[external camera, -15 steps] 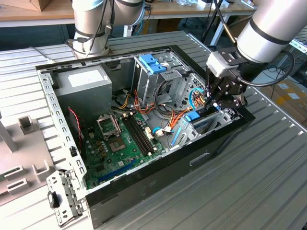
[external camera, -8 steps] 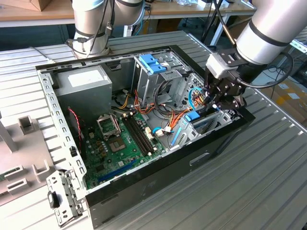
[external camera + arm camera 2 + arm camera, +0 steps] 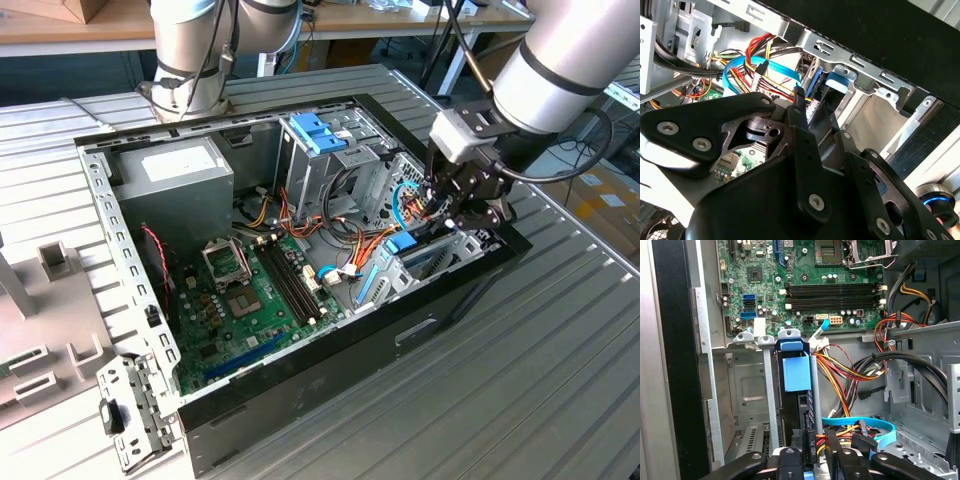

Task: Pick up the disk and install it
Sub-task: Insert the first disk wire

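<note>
The open black desktop computer case (image 3: 330, 340) lies on its side on the ribbed metal table (image 3: 520, 380), its green motherboard (image 3: 250, 300) facing up so the bays can be reached from above. At about three o'clock in the case in the exterior view, the black gripper (image 3: 462, 200) hangs over the drive bay, just above the dark grey disk in its light blue plastic carrier (image 3: 796, 371). The disk stands on edge between the bay's metal rails, seemingly slotted in; the gripper's fingers are slightly apart.

No text or label can be read.
</note>
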Available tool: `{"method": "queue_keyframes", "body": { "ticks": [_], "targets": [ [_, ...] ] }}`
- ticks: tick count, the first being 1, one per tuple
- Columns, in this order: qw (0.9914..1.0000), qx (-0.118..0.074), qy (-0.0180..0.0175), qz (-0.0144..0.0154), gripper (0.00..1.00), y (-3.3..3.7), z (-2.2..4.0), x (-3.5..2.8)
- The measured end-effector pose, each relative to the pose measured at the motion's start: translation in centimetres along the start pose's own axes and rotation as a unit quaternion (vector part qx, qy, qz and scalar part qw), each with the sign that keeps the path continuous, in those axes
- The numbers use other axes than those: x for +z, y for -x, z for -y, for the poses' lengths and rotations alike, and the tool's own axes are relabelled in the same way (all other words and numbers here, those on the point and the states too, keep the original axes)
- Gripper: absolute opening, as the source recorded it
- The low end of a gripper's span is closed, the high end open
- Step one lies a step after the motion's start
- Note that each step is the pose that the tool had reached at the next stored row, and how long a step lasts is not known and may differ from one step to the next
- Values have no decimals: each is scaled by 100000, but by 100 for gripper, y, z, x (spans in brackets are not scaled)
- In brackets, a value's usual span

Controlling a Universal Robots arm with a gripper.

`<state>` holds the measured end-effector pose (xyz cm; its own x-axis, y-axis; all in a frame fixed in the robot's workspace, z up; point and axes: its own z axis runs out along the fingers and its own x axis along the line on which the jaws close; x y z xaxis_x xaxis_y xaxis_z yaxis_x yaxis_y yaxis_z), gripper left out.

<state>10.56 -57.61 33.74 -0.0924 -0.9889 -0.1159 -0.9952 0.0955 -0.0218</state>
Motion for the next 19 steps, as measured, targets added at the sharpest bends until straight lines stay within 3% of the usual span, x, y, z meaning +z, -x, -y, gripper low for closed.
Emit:
{"method": "queue_keyframes", "body": {
  "ticks": [3, 8, 11, 13, 15, 19],
  "targets": [
    [100000, 0, -1, 4, 32, 11, 2, -95],
    [100000, -1, -1, 4, 32, 19, 3, -154],
    [100000, -5, 0, 13, 31, 35, 3, -163],
    [100000, 2, 30, 209, 17, 37, 2, -157],
    [99999, 28, 116, 486, 11, 35, 1, -144],
    [99996, 67, 424, 721, 11, 7, 9, -114]
  ]
}}
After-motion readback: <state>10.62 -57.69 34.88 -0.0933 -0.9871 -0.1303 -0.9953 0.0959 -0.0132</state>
